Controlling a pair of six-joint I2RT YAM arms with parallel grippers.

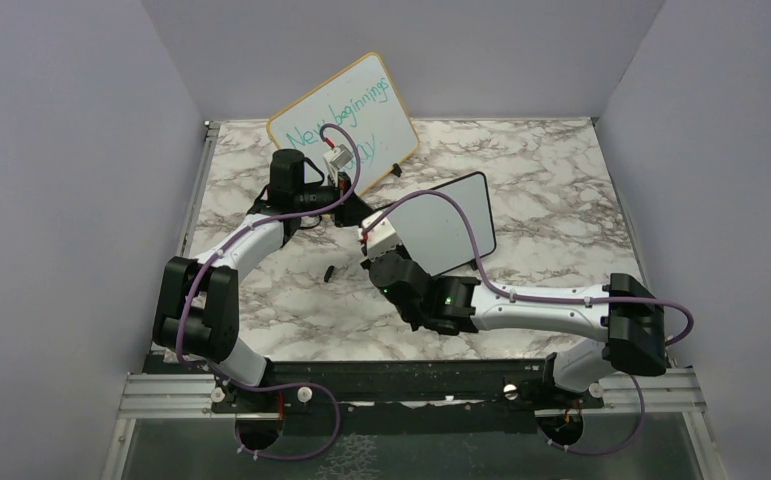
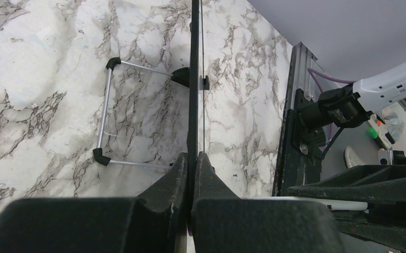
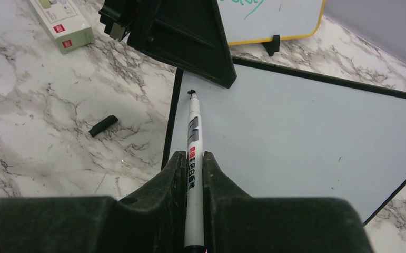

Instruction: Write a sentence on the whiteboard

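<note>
The left gripper point(image 2: 192, 158) is pinching the thin black frame of the whiteboard point(image 3: 306, 132), its fingers pressing flat on the edge. The board, smooth and white with rounded corners, is sitting mid-table on the veined marble tabletop point(image 1: 551, 180). The right gripper point(image 3: 192, 155) is clamping a slim white marker point(image 3: 192, 118), its dark tip pointing just inside the frame. A small black cap point(image 3: 103, 125) is lying on the marble nearby.

top: high over table point(image 1: 561, 180) near edge, looking down | wrists: close, along own fingers point(image 2: 164, 184) | all share: whiteboard point(image 1: 451, 225)
</note>
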